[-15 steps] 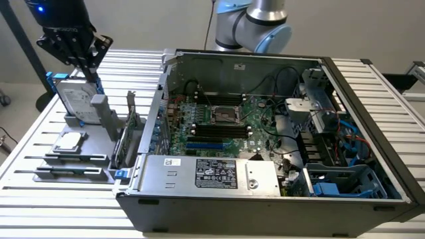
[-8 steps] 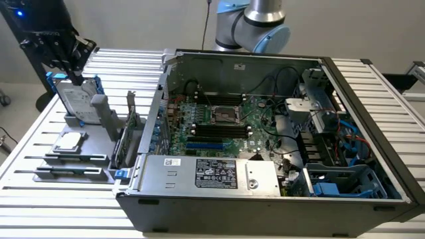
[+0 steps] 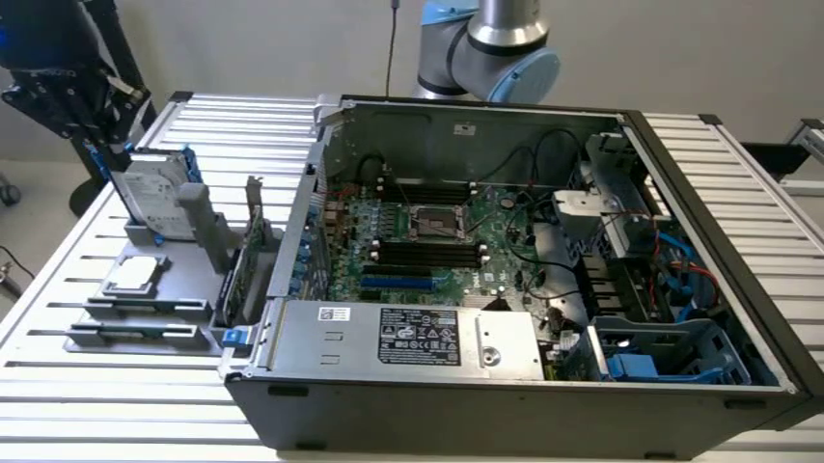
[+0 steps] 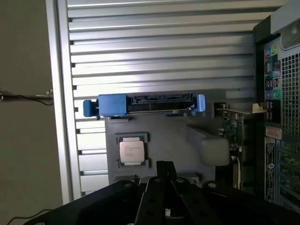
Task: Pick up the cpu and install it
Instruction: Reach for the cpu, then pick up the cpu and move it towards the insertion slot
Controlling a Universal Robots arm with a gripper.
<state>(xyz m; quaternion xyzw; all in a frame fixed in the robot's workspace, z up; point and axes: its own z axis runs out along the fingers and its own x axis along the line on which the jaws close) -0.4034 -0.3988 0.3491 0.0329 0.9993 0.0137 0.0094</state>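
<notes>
The cpu (image 3: 133, 275) (image 4: 131, 151) is a small flat square chip with a silver top, lying in a recess of the grey holder tray (image 3: 168, 289) at the exterior view's left. My gripper (image 3: 91, 130) (image 4: 165, 167) hangs well above the tray's far end, over the hard drive, and is shut with nothing in it. In the wrist view its dark fingers meet just beside the cpu. Inside the open computer case (image 3: 515, 251), the black square socket (image 3: 434, 224) sits on the green motherboard.
A silver hard drive with a blue bracket (image 3: 152, 198) (image 4: 145, 104) stands in the tray behind the cpu. A grey post (image 3: 196, 217) and an upright card (image 3: 251, 256) stand between the cpu and the case wall. The slatted metal table (image 3: 77, 386) runs under it all.
</notes>
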